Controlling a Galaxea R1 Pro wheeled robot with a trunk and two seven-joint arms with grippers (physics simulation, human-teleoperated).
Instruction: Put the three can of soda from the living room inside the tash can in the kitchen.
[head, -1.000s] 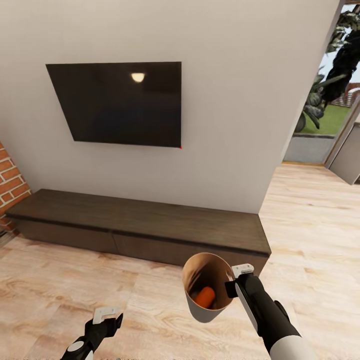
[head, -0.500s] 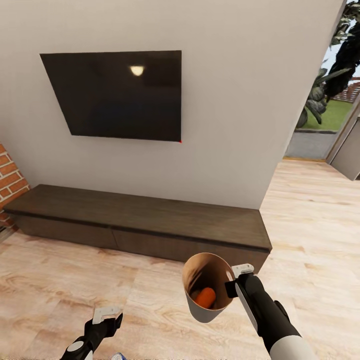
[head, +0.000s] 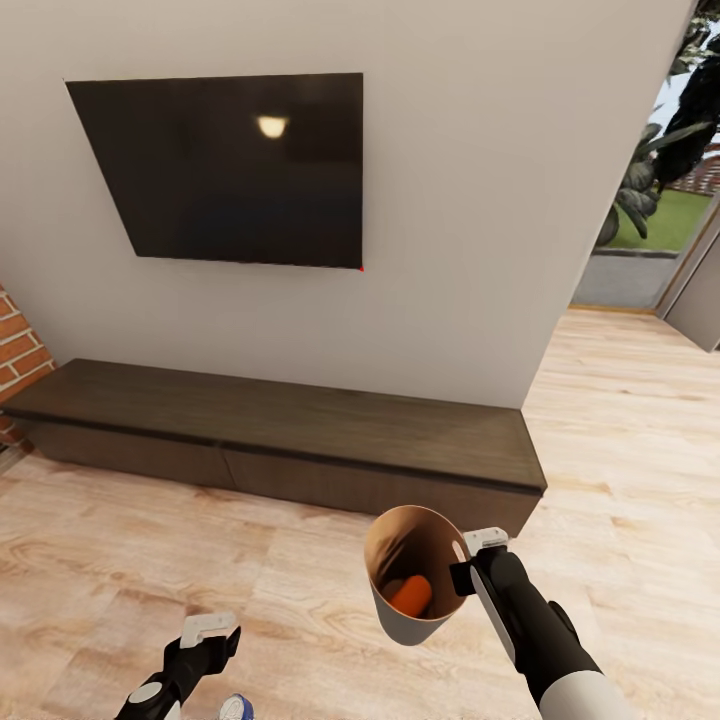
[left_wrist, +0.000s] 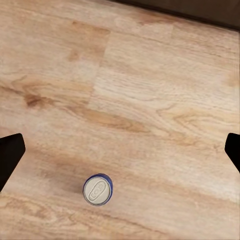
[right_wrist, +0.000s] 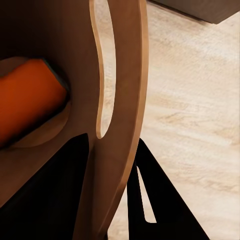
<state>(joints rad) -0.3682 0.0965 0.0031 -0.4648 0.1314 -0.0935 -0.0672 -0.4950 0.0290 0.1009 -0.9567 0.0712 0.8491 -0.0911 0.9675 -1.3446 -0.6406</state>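
The right gripper clamps the tash can rim; one orange can lies inside. The left gripper, jaws apart, hangs over the blue can upright on the floor. The third can's status cannot be judged.

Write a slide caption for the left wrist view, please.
Dark blue soda can upright on the wood floor.

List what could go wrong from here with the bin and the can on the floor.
1. The trash can hangs tilted from the right gripper, clamped only at its rim; a jolt could spill the orange can lying inside.
2. The blue can stands upright on the wood floor under the open left gripper; a slightly off descent could tip it and send it rolling.
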